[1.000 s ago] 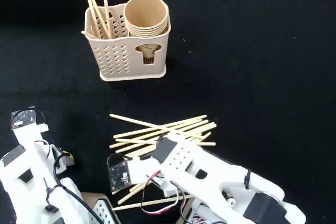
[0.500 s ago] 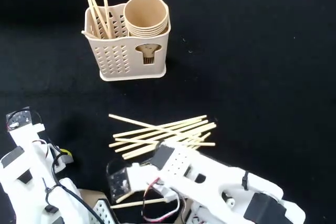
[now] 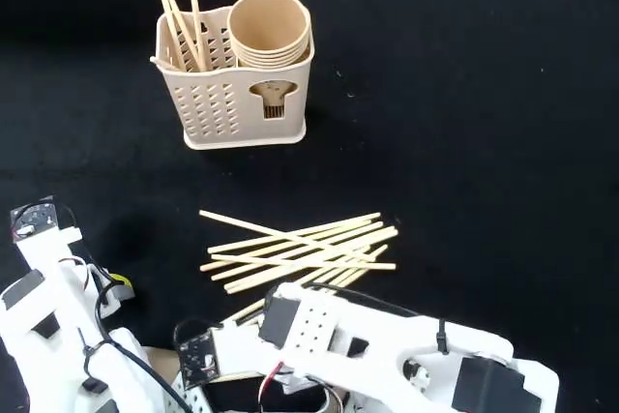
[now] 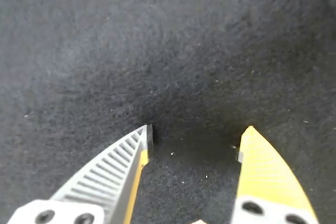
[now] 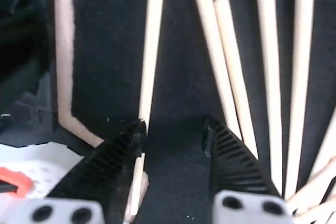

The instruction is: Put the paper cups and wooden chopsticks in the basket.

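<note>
The beige slotted basket (image 3: 237, 103) stands at the far left of the black table. A stack of paper cups (image 3: 269, 26) fills one of its compartments and a few wooden chopsticks (image 3: 182, 21) stand in the other. Several loose chopsticks (image 3: 300, 249) lie in a pile at the table's middle. My right arm (image 3: 319, 331) lies low just in front of that pile. Its gripper (image 5: 173, 126) is open over the cloth, and one chopstick (image 5: 152, 51) runs along and under one finger, with more chopsticks (image 5: 231, 77) beside it. My left gripper (image 4: 198, 134) is open over bare cloth.
The left arm (image 3: 48, 287) stands at the front left corner. A tan board (image 3: 164, 367) lies between the two arm bases, and its edge (image 5: 63, 51) is close to the right gripper. Open cloth spreads to the right of the basket and the pile.
The right arm has drawn back toward the front edge and to the left, uncovering more of the chopstick pile. The left arm shifted slightly, then held.
</note>
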